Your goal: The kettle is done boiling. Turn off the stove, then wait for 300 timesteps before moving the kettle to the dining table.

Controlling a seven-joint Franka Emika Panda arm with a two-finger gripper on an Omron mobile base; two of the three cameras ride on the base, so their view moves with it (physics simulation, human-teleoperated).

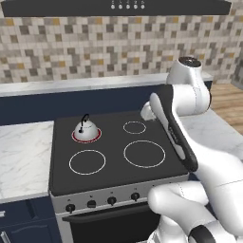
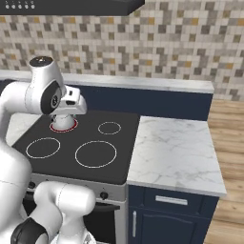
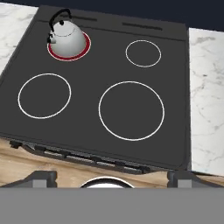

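Kettle (image 3: 66, 38) sits on the red-glowing back-left burner, well apart from the spread tool (image 3: 112, 175).

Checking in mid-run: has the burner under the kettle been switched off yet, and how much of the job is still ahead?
Nothing looks done yet. The kettle sits on the back-left burner of the stove, whose ring glows red, so it seems on. In hand: the open gripper hangs above the cooktop's front edge, touching nothing. The knobs look untouched. Left: turn off the burner, wait, then carry the kettle to the dining table.
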